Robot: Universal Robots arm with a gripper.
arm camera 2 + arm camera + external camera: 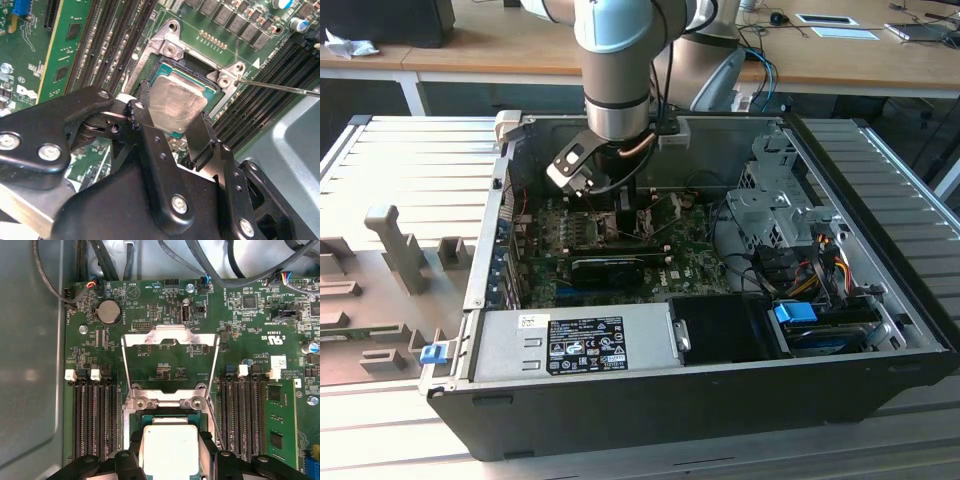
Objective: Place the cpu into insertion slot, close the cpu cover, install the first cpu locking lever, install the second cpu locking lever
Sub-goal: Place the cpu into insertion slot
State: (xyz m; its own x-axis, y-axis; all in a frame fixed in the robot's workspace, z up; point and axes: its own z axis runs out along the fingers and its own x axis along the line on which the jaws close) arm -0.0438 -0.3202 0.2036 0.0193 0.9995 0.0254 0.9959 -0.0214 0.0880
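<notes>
arm [617,70]: I see it reaching straight down into the open case [720,370], wrist over the middle of the board [165,305].
gripper [172,112]: directly over the socket [175,69], low, close to the board in both wrist views.
fingers [150,145]: narrowed to cpu width, one on each of two opposite edges, and as far as I can see both are touching it. Nothing else in the grip.
cpu [170,452]: silvery top up, sitting between the fingers at the socket, squared up with it in the first wrist view. I can't tell whether it is fully down in the seat.
cover [150,337]: swung open on its hinge, standing up off the socket, with the board visible through its opening.
lever [280,87]: a thin wire rod sticking out sideways past a socket corner, clear of the cover, not latched.
slots [90,415]: black rows flank the socket on both sides. A green stick [280,415] stands just beyond the rows on one side.
coin cell [108,311]: on the board beyond the raised cover, well apart from the gripper.
</notes>
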